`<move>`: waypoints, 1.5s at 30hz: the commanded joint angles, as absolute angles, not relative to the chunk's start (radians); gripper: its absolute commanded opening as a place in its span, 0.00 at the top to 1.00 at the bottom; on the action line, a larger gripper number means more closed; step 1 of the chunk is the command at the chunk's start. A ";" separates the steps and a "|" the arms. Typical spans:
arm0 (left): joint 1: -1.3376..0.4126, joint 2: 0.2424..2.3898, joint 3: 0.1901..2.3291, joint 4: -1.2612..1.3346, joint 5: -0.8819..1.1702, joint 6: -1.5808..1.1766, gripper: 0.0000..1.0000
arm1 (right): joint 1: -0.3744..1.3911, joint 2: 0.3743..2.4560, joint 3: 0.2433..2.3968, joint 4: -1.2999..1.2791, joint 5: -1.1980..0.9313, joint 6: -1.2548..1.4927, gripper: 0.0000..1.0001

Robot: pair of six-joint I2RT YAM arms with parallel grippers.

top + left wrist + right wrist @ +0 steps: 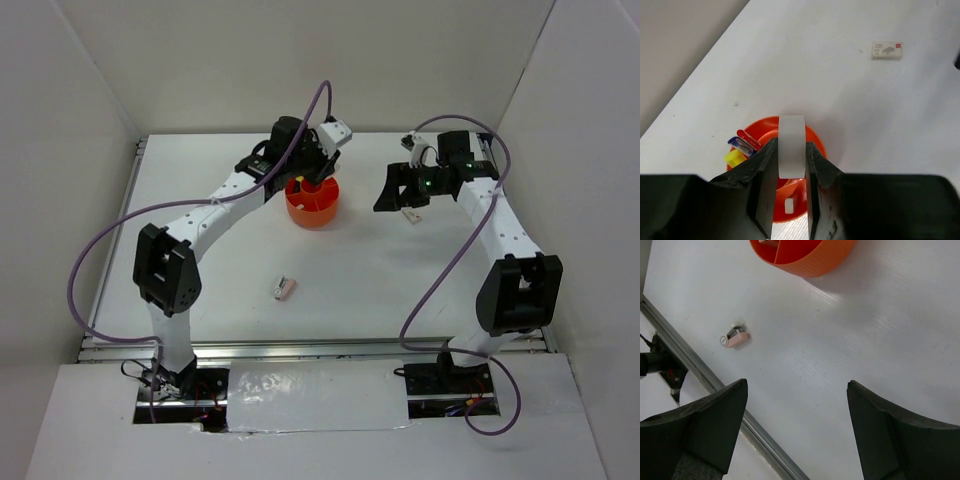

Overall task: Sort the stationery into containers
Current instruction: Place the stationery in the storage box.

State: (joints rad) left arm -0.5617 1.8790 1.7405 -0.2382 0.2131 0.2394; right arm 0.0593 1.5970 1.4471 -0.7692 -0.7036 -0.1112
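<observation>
Left arm (185,235): reaches from the near-left base toward 12 o'clock and ends over the container.

Left fingers (765,185): clenched on the white tape ring (791,145). The ring stands on edge between the two black pads, and its upper half shows above their tips. It hangs over the round orange plastic desk organizer (816,145), roughly above the middle; I cannot tell if it touches.

Organizer contents, left wrist view:
- Thin red pen (749,138) and thin blue pen (740,146) lean together at the 9 o'clock side.
- Tiny yellow piece (735,158) sits just beside the pens, at the rim.
- Small white eraser block (789,204) lies on the organizer floor, seen in the gap between the pads.

Organizer position, top view: on the white counter (220,290), far of centre, under the left wrist.

Pink-white piece (285,288): lies loose on the counter at about 7 o'clock from the organizer, well apart from it. It also shows in the right wrist view, near the metal edge rail (695,365).

Right fingers (705,425): released and spread wide, with only counter between them. They hover at 3 o'clock from the organizer, apart from it.

White rectangular eraser box (410,213): lies flat on the counter just beside the right fingers, on their near side.
</observation>
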 commanded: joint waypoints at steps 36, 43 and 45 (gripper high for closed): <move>-0.568 2.049 1.752 -0.268 0.137 0.146 1.00 | 0.040 1.535 1.373 -0.669 -0.735 -0.084 0.14; -0.566 2.056 1.736 -0.281 0.138 0.147 1.00 | 0.040 1.540 1.377 -0.675 -0.746 -0.087 0.14; -0.564 2.054 1.727 -0.284 0.137 0.146 1.00 | 0.040 1.539 1.376 -0.676 -0.747 -0.090 0.14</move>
State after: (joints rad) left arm -0.5644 2.0552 1.7424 -0.2913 0.1345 0.1326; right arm 0.0448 1.5524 1.3663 -0.6945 -0.7231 -0.0864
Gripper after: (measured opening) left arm 0.361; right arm 0.859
